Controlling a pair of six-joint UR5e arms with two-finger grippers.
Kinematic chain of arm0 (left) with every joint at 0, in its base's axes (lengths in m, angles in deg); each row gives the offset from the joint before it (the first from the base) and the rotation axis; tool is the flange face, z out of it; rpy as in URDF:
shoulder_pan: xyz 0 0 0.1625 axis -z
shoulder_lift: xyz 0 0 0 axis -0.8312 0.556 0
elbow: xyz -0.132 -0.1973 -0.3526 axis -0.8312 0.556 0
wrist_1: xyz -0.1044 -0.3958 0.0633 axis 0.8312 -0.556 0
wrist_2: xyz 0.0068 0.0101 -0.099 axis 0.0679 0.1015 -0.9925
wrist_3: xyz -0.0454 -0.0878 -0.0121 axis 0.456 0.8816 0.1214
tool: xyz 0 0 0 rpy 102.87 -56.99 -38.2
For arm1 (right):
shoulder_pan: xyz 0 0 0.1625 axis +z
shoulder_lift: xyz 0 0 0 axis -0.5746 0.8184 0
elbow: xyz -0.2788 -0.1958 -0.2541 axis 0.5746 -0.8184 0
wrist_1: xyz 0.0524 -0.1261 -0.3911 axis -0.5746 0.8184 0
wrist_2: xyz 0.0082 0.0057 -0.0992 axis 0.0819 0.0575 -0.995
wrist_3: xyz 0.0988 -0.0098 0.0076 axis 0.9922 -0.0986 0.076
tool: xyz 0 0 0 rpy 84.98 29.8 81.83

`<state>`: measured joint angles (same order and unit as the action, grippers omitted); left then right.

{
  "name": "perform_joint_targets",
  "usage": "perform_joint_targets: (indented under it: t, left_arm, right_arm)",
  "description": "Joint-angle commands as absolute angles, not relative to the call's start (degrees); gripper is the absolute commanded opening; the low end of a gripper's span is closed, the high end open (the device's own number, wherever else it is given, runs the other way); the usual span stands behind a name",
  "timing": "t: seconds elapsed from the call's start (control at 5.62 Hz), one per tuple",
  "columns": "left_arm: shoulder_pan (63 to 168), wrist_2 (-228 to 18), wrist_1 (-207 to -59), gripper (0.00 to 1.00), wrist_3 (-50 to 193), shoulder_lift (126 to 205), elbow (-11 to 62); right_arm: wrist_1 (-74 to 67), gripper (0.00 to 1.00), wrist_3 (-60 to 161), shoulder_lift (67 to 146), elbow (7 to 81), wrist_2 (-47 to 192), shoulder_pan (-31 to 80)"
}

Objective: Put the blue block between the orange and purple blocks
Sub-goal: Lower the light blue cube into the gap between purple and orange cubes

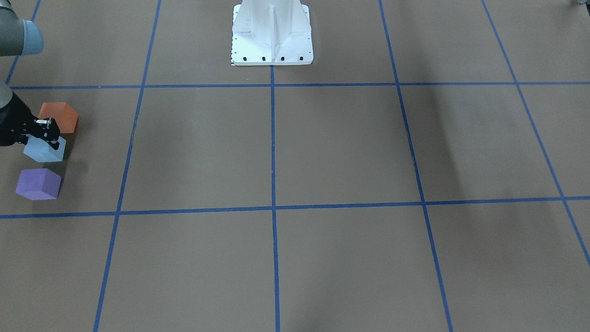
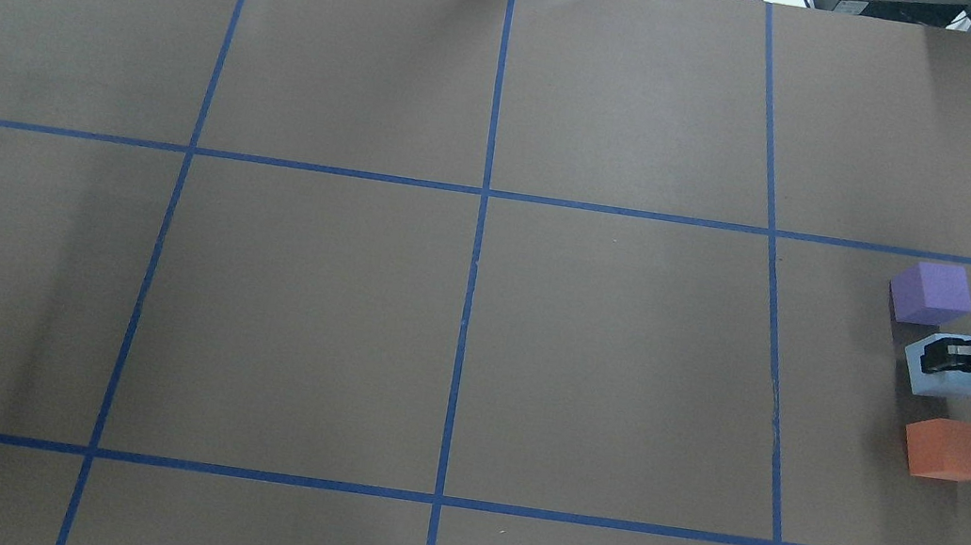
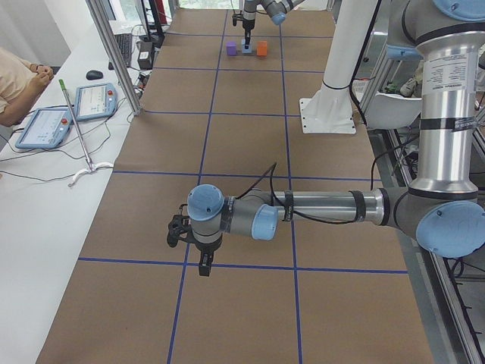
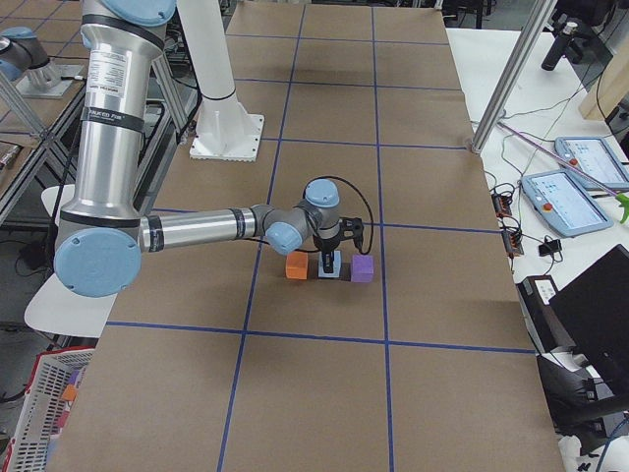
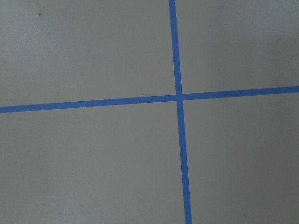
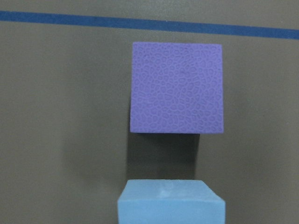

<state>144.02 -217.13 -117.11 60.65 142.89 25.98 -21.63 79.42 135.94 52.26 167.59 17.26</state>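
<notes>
The blue block (image 2: 950, 381) sits on the table's right side, between the purple block (image 2: 931, 292) and the orange block (image 2: 950, 450), in a line with small gaps on both sides. My right gripper (image 2: 944, 356) comes down over the blue block and is opening around it, at or just above the table surface. The front-facing view shows the orange block (image 1: 60, 115), the blue block (image 1: 44, 152) and the purple block (image 1: 38, 183) at its left edge. The right wrist view shows the purple block (image 6: 177, 86) beyond the blue block (image 6: 170, 203). My left gripper (image 3: 203, 265) hangs over a tape crossing, far from the blocks; I cannot tell its state.
The brown table is marked with a grid of blue tape lines (image 2: 483, 191). The white robot base (image 1: 272, 34) stands at the middle of the robot's side. The table's edge lies well beyond the blocks on the right.
</notes>
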Motion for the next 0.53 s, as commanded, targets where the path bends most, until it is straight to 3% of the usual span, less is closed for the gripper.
perform_joint_targets:
  t: [0.0,0.18,0.36]
  left_arm:
    - [144.02,-217.12,-117.11,1.0,60.65,142.89,26.16]
    - [144.02,-217.12,-117.11,1.0,60.65,142.89,26.16]
    - [144.11,-217.12,-117.11,1.0,60.65,142.89,26.16]
  right_arm:
    - [-21.74,0.82,79.43,135.68,52.12,167.52,16.78]
    - [-21.74,0.99,79.35,135.68,52.47,167.52,16.78]
    - [-21.66,0.99,79.09,135.16,53.43,167.96,16.87]
